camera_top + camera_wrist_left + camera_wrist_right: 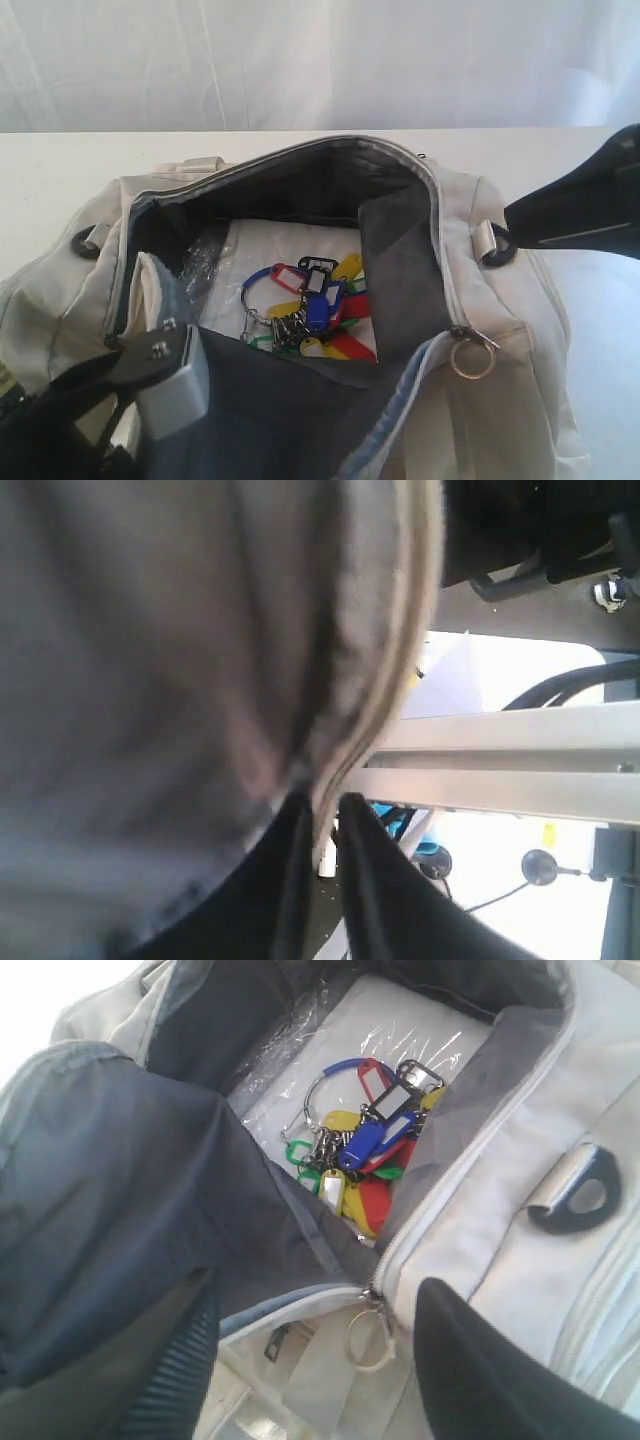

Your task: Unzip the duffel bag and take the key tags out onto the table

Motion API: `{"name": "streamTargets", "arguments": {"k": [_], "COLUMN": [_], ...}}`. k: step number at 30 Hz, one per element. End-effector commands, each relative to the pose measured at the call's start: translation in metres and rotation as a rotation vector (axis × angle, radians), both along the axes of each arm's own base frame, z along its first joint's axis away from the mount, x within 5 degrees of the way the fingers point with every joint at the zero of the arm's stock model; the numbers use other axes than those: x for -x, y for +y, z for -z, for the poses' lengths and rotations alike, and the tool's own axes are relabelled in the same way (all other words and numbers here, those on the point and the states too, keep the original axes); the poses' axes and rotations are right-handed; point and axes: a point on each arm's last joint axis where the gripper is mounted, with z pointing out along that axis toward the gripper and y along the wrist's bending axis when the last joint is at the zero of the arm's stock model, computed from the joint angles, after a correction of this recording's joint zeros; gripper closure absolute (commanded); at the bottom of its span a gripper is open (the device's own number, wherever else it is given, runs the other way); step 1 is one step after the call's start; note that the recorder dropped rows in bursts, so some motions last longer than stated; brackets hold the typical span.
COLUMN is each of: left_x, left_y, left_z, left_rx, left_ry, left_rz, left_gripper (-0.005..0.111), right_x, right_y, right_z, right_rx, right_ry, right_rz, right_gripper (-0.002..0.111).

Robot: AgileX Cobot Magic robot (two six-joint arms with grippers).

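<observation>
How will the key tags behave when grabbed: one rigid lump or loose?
Likely loose: the key tags are separate plastic pieces fanned out on metal rings, so they should dangle and swing. Probably light, being tiny next to the bag. They lie on a glossy plastic-wrapped sheet, so a push may slide them.

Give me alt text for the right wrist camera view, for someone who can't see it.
An unzipped cream duffel bag lies open, with a bunch of colourful key tags resting inside on a clear-wrapped white sheet. A metal ring pull hangs at the zipper's end, and a dark gripper finger shows in the foreground.
</observation>
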Motion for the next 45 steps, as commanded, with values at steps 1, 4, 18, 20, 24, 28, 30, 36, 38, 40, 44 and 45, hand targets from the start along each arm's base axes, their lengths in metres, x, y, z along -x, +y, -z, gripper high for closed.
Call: {"name": "streamTargets", "arguments": {"k": [1, 4, 18, 20, 24, 28, 30, 36, 38, 40, 44, 45], "left_x": [0.008, 0.009, -0.039, -0.05, -0.072, -0.091, -0.095, -0.09, -0.083, -0.074, -0.061, -0.059], "left_y": [0.001, -0.001, -0.008, -0.008, -0.022, -0.035, -0.035, -0.019, -0.013, -0.008, 0.002, 0.003], "left_z": [0.004, -0.004, -0.114, -0.111, -0.094, -0.061, -0.046, -0.021, -0.013, -0.003, 0.017, 0.025], "left_rx": [0.021, 0.039, 0.074, 0.026, -0.021, -0.151, -0.249, -0.476, -0.524, -0.552, -0.561, -0.559], "left_ry": [0.038, 0.053, -0.472, -0.521, -0.514, -0.448, -0.397, -0.294, -0.237, -0.19, -0.143, -0.144], "left_rz": [0.009, 0.036, -0.143, -0.211, -0.244, -0.195, -0.164, -0.162, -0.139, -0.138, -0.171, -0.182], "left_gripper": [0.054, 0.036, 0.081, 0.088, 0.09, 0.09, 0.09, 0.09, 0.09, 0.09, 0.09, 0.09], "right_x": [0.001, 0.002, 0.004, 0.002, -0.002, -0.001, 0.0, -0.001, -0.002, -0.002, -0.006, -0.008], "right_y": [0.001, 0.001, 0.002, 0.002, 0.003, 0.01, 0.013, 0.016, 0.016, 0.016, 0.016, 0.016], "right_z": [-0.004, -0.004, 0.001, 0.004, 0.014, 0.025, 0.028, 0.03, 0.03, 0.03, 0.033, 0.034], "right_rx": [-0.021, -0.022, -0.015, -0.02, -0.055, -0.151, -0.191, -0.238, -0.24, -0.241, -0.241, -0.242], "right_ry": [-0.008, -0.009, 0.026, 0.023, 0.038, 0.053, 0.052, 0.029, 0.022, 0.018, 0.04, 0.052], "right_rz": [0.001, 0.0, -0.024, -0.013, 0.009, -0.038, -0.064, -0.085, -0.078, -0.075, -0.08, -0.081], "right_gripper": [0.054, 0.054, 0.054, 0.054, 0.054, 0.054, 0.054, 0.054, 0.054, 0.054, 0.054, 0.054]}}
